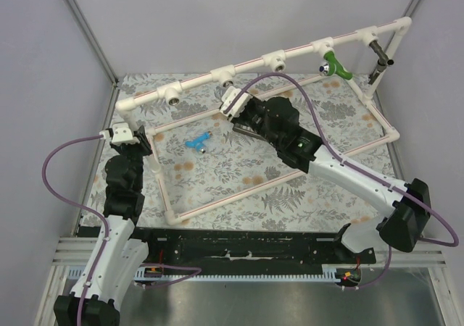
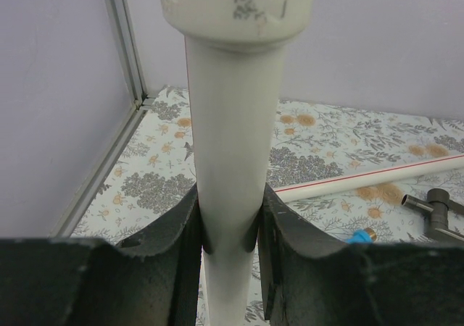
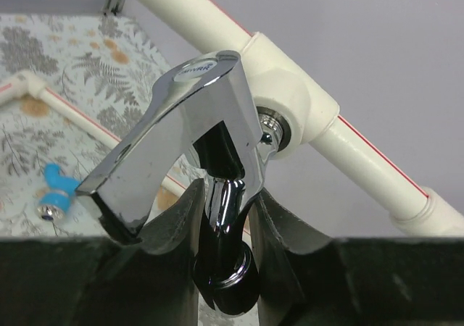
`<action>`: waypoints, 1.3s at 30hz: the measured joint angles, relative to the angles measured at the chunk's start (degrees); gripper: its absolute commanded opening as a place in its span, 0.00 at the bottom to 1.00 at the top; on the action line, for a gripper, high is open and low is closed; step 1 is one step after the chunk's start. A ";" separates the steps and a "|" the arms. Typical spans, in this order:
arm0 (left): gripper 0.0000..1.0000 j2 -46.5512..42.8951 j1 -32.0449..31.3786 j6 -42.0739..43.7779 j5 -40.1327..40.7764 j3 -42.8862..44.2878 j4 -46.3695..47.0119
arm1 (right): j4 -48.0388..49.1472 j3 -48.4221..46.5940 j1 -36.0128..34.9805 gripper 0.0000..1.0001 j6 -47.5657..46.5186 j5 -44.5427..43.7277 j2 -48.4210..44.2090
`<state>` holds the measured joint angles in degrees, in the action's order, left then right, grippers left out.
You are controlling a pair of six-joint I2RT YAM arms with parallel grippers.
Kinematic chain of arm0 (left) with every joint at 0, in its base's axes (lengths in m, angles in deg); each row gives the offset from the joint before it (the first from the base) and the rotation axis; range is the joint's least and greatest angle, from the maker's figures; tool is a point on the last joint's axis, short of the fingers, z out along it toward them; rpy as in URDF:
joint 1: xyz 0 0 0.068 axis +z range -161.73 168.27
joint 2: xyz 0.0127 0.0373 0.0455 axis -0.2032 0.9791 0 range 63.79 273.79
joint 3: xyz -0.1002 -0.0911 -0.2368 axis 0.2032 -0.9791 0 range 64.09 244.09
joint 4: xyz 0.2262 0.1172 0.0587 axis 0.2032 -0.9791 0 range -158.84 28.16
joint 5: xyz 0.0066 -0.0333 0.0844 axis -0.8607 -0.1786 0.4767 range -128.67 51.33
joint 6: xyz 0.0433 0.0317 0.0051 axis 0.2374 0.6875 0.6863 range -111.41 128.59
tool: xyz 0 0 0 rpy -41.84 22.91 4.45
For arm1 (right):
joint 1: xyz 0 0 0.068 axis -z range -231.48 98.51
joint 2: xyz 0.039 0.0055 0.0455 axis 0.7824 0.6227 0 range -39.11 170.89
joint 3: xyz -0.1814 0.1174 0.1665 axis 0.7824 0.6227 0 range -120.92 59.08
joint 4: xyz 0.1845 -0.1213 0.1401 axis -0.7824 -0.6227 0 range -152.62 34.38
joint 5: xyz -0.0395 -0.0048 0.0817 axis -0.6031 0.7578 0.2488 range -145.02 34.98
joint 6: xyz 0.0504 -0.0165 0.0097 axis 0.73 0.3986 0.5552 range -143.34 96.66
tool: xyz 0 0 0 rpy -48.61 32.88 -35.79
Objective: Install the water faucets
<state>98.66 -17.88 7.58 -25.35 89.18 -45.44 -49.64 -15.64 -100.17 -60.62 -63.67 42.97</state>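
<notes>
My right gripper (image 1: 233, 103) (image 3: 226, 203) is shut on the shiny silver faucet (image 3: 190, 116), whose threaded end meets a white tee fitting (image 3: 293, 112) on the top rail (image 1: 250, 64). My left gripper (image 1: 125, 132) (image 2: 228, 217) is shut on the frame's upright white pipe (image 2: 230, 138) at the left end. The bright green faucet (image 1: 333, 67) and the dark grey faucet (image 1: 378, 56) hang on the rail at the right. The light blue faucet (image 1: 197, 143) lies on the table inside the frame; it also shows in the right wrist view (image 3: 56, 195).
The white pipe frame's lower rectangle (image 1: 217, 204) lies on the fern-patterned table (image 1: 290, 188). Bare tee fittings (image 1: 174, 96) (image 1: 275, 59) sit on the rail. Metal corner posts (image 1: 87, 29) and grey walls enclose the table. A grey metal piece (image 2: 438, 209) shows at the right edge of the left wrist view.
</notes>
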 measured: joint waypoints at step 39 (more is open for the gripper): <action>0.03 -1.03 -3.08 -7.19 -4.92 -0.20 1.49 | 62.31 17.68 0.68 0.19 61.81 -11.19 11.96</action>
<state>97.63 -20.96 0.39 -30.27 88.98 -43.95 12.67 2.05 -99.49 1.19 -74.86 54.93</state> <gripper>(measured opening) 0.023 0.354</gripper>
